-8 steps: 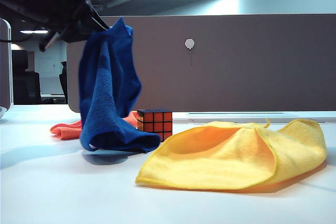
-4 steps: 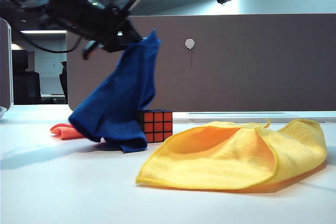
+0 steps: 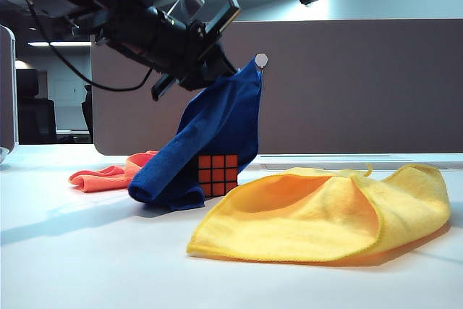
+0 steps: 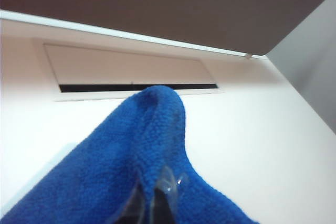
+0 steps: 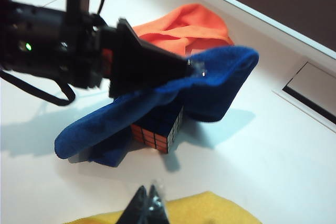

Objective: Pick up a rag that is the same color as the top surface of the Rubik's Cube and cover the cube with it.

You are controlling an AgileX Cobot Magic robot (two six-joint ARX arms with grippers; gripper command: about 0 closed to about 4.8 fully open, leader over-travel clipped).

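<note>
The Rubik's Cube (image 3: 218,175) stands on the white table, its orange-red front face showing. In the right wrist view, the cube's side faces show below the cloth. The deep blue rag (image 3: 217,124) hangs from my left gripper (image 3: 242,70), which is shut on its top corner, up and just to the right of the cube. The rag (image 5: 220,85) drapes over the cube's top and far side, its lower end rolled on the table. In the left wrist view the rag (image 4: 142,150) wraps the left gripper (image 4: 155,200). My right gripper (image 5: 148,198) is shut and holds nothing.
A large yellow cloth (image 3: 325,211) lies crumpled to the right of the cube and under the right gripper, where its edge (image 5: 210,211) shows. An orange-pink cloth (image 3: 108,175) lies behind and to the left. A brown partition (image 3: 362,85) closes the table's far edge.
My left gripper has swung right and slightly down with the blue rag. The rag went from hanging left of the cube to lying over it. The right arm has stayed still.
</note>
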